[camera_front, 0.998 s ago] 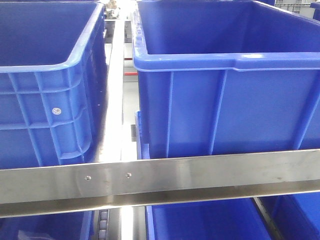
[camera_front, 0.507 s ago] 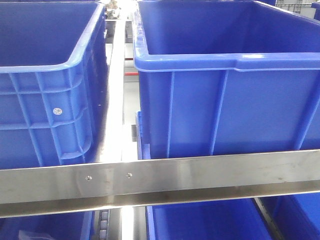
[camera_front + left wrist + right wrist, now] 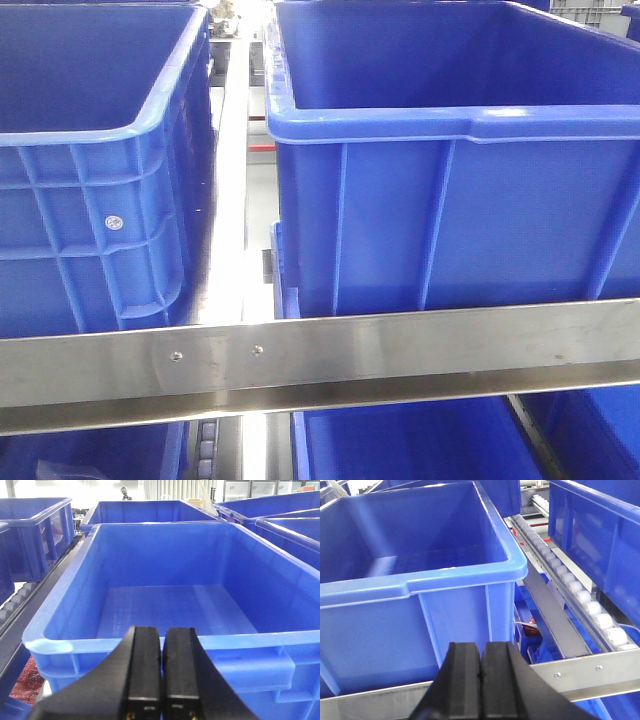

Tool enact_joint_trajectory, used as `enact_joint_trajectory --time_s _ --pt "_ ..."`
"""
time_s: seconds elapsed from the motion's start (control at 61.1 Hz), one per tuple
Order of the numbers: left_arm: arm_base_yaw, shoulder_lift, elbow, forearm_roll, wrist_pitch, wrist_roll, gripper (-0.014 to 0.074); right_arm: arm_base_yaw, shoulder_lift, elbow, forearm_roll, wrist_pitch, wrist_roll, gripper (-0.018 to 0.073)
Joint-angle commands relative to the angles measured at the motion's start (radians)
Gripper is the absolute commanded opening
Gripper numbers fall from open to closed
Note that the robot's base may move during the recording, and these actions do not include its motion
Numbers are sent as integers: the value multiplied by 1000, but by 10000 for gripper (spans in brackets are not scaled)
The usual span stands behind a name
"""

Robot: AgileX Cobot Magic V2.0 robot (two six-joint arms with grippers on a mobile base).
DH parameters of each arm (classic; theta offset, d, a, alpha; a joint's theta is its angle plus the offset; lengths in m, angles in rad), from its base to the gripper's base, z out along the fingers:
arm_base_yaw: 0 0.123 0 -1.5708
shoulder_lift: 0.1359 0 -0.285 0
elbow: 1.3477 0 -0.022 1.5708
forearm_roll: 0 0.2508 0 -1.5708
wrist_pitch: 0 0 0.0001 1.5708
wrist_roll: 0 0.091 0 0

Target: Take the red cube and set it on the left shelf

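Note:
No red cube shows in any view; it is hidden or out of view. The front view looks at a steel rack with two empty blue bins side by side: a left bin (image 3: 150, 120) and a right bin (image 3: 450, 125), with neither gripper in sight. My left gripper (image 3: 161, 630) is shut on nothing, just short of the near rim of an empty blue bin (image 3: 100, 642). Seen from the right wrist, my right gripper (image 3: 481, 647) is shut and empty too, in front of the near wall of another empty blue bin (image 3: 445, 582).
A steel front rail (image 3: 400, 350) crosses the rack below the bins, with more blue bins on the level under it. A roller track (image 3: 580, 597) runs along the right of the right bin. A red and white packet (image 3: 530, 628) lies in a lower bin.

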Motion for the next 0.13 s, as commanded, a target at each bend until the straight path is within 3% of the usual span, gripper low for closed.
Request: enact_joint_trajectory --time_s 0.0,0.115 --pt "2 -14 25 0 -86 0 102 -6 -21 -15 -7 -85 0 51" --pt "2 -14 25 0 -86 0 102 -6 -21 -15 -7 -85 0 51"
